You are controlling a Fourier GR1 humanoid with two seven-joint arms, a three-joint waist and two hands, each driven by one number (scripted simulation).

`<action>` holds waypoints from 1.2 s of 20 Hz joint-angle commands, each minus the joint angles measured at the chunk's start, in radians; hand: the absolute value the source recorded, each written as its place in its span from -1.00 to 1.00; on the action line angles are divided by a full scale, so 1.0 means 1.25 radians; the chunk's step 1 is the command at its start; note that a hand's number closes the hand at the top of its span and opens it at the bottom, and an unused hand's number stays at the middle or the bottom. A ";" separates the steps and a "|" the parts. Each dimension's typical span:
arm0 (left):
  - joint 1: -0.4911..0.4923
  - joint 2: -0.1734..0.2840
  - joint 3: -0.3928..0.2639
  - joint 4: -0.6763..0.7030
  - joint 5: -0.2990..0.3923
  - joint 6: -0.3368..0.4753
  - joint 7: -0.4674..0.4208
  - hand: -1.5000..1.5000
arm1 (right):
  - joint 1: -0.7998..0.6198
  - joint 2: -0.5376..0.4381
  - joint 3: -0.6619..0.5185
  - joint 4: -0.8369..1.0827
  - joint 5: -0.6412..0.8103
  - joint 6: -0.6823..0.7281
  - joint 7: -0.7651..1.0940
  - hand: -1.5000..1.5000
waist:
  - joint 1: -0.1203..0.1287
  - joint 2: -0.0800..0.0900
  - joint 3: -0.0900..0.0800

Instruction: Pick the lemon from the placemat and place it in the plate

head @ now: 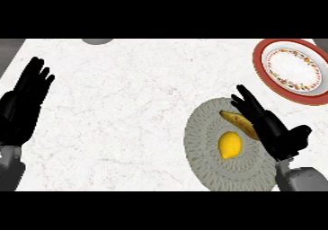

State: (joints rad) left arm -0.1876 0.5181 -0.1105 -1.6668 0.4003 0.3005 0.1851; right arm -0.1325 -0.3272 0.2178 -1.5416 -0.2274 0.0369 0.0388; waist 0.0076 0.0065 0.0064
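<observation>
Two hands show: right hand [276, 130], fingers straight, hovers over the fruit [238, 122] beside the lemon [230, 144] on the placemat [206, 152]; left hand [24, 103] open; plate [262, 63] nearby.

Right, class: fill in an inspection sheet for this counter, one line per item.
Surface: white marbled counter.
Job's things: lemon on grey round placemat; red-rimmed plate at far right, nothing in it.
Clutter: another fruit on the placemat, partly under the right robot hand; grey object at far edge.
Robot hands: right open, beside the lemon; left robot hand open, resting at left.
Cables: nothing seen.
Surroundings: nothing seen.
</observation>
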 commanded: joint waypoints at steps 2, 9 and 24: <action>0.065 -0.008 -0.016 0.048 -0.002 -0.014 0.022 0.00 | 0.000 -0.054 -0.115 -0.087 0.021 -0.101 0.038 1.00 | -0.021 -0.009 -0.006; 0.179 -0.090 -0.096 0.114 0.010 -0.010 0.032 0.00 | 0.046 -0.215 -0.323 -0.028 0.287 -0.414 0.120 1.00 | -0.089 -0.010 -0.015; 0.171 -0.177 -0.153 0.191 -0.047 -0.042 -0.050 0.00 | 0.418 -0.151 -0.173 -0.482 0.566 -0.381 0.399 -1.00 | -0.012 -0.003 -0.009</action>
State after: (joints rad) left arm -0.0051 0.3178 -0.2828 -1.4639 0.3506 0.2598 0.1513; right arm 0.3350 -0.4469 -0.0292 -2.1053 0.4388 -0.5653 0.4135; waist -0.0220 -0.0051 -0.0007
